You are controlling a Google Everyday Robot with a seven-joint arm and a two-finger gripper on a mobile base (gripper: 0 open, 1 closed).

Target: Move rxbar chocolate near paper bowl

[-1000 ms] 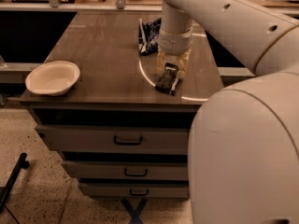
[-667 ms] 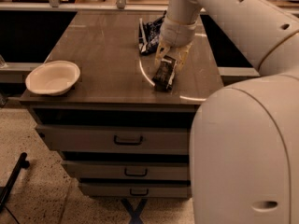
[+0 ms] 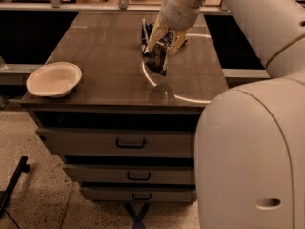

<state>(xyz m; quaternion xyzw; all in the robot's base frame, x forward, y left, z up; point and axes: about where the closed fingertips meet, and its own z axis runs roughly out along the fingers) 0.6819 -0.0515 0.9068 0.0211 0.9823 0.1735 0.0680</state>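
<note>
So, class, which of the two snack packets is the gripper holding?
The black snack bar, clamped in the gripper over the table; the blue-and-white bag lies on the table behind it.

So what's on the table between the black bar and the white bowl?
Nothing: in the camera view only bare tabletop lies between the rxbar chocolate, held in the gripper above mid-table, and the paper bowl.

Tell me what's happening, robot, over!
End effector over table's back right, shut on rxbar chocolate. Bar held tilted. Paper bowl front left, apart. Snack bag behind, not in the way.
</note>
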